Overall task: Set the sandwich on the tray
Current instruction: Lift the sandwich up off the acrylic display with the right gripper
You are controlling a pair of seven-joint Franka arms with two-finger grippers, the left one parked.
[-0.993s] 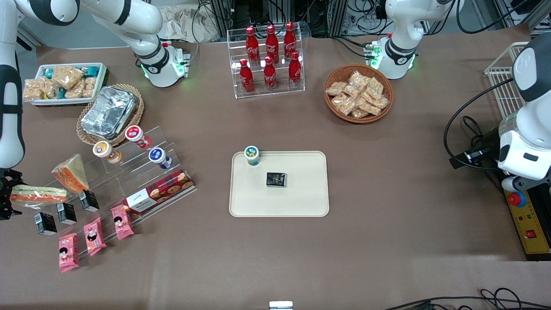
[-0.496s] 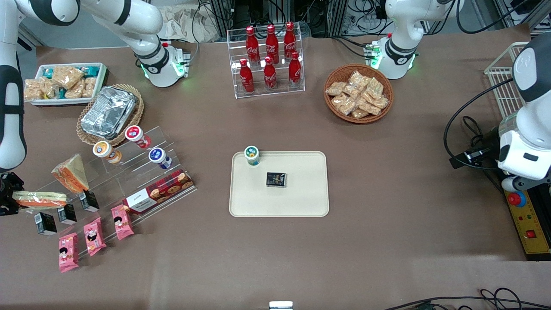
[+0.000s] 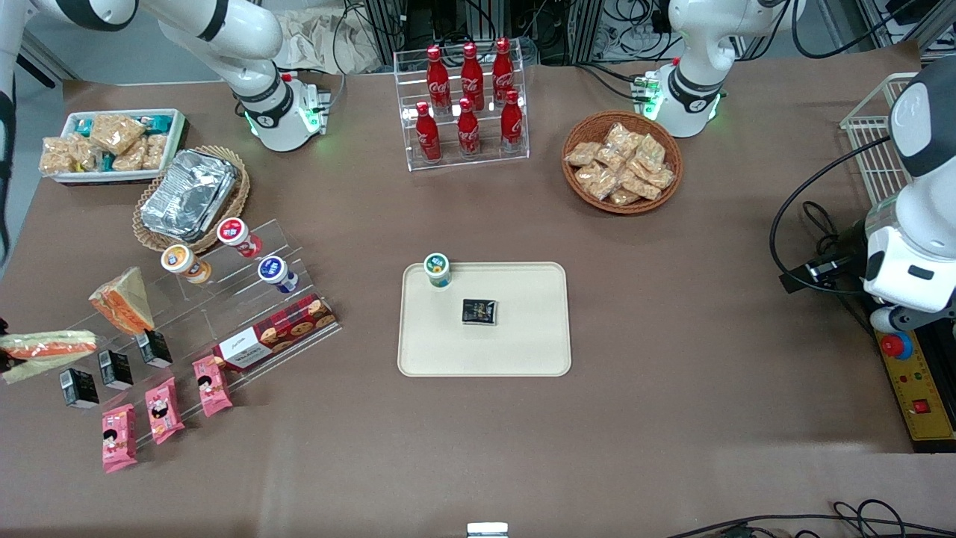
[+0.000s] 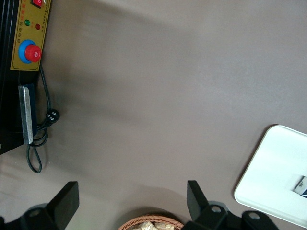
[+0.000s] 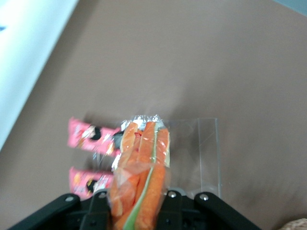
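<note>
Sandwich [image 3: 46, 348] at the working arm's end of the table, held between the gripper [image 5: 135, 203] fingers, above the table, just beside the rack [image 3: 224, 299]. Triangular sandwich [image 3: 123, 300] on the rack, farther from the front camera. Tray [image 3: 523, 351] mid-table, well apart from the sandwich; cup [image 3: 438, 270] in its corner, small box [image 3: 479, 311] near its middle. Bottle rack [image 3: 464, 104] farther from the camera than the tray.

**Right gripper clamped at the table's edge**

The right arm reaches out at the working arm's end of the table, its gripper [image 5: 135, 203] clamped on the sandwich [image 5: 140, 172], one finger [image 5: 98, 211] pressing each side.
</note>
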